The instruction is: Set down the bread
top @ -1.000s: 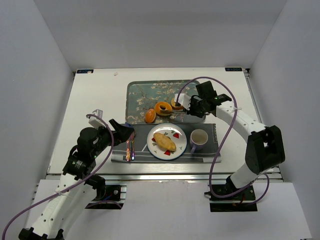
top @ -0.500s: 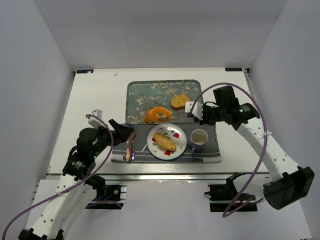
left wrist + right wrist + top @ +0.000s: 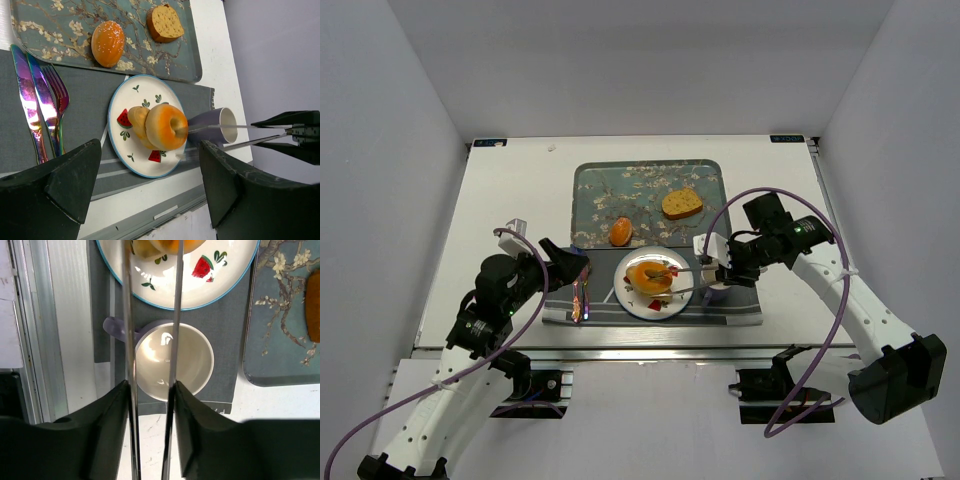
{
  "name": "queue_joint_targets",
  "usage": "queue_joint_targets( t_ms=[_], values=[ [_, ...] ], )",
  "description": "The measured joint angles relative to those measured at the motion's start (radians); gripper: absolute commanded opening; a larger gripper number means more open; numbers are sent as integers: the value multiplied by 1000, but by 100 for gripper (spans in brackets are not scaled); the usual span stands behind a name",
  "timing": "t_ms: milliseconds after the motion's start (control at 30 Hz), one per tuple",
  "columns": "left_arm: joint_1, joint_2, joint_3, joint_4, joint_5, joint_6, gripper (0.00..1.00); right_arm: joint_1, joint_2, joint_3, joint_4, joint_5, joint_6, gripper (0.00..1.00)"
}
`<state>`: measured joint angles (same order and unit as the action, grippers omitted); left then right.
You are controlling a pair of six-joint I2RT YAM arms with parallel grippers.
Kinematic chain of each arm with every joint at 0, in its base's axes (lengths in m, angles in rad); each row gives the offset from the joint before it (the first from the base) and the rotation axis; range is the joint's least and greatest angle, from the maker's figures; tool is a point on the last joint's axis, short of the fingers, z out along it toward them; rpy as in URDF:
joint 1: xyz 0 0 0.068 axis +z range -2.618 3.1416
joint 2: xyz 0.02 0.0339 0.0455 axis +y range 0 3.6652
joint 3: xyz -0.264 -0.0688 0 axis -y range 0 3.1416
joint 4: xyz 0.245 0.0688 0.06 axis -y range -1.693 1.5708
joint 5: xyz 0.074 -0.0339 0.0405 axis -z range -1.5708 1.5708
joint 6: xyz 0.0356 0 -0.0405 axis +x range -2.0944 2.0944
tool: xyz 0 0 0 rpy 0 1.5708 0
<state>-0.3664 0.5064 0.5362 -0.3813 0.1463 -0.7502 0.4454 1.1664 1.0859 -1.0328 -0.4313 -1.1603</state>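
A ring-shaped orange bread (image 3: pixel 648 274) is held at the tips of metal tongs (image 3: pixel 690 275), over a long roll on the white plate (image 3: pixel 625 300). My right gripper (image 3: pixel 723 268) is shut on the tongs' handles. In the left wrist view the ring bread (image 3: pixel 166 126) lies against the roll (image 3: pixel 136 117). In the right wrist view the tongs' arms (image 3: pixel 127 315) run up from my right gripper (image 3: pixel 150 387) over the mug (image 3: pixel 175 362) to the plate (image 3: pixel 220 285). My left gripper (image 3: pixel 570 270) is open and empty beside the cutlery.
A flowered tray (image 3: pixel 610 190) behind the plate holds a round bun (image 3: pixel 620 232) and a bread slice (image 3: pixel 682 204). A purple mug (image 3: pixel 220 125) stands right of the plate on the grey placemat (image 3: pixel 740 310). Iridescent cutlery (image 3: pixel 42 105) lies left of the plate.
My right arm has carried the ring bread in the tongs from the tray to the plate. The bun stays on the tray. My left arm has not moved.
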Motion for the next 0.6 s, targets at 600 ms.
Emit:
queue_joint_targets(
  t_ms=[600],
  values=[
    [0,-16,-5,0,0,-8,88,0,-81,56,11,-47,24,51]
  ],
)
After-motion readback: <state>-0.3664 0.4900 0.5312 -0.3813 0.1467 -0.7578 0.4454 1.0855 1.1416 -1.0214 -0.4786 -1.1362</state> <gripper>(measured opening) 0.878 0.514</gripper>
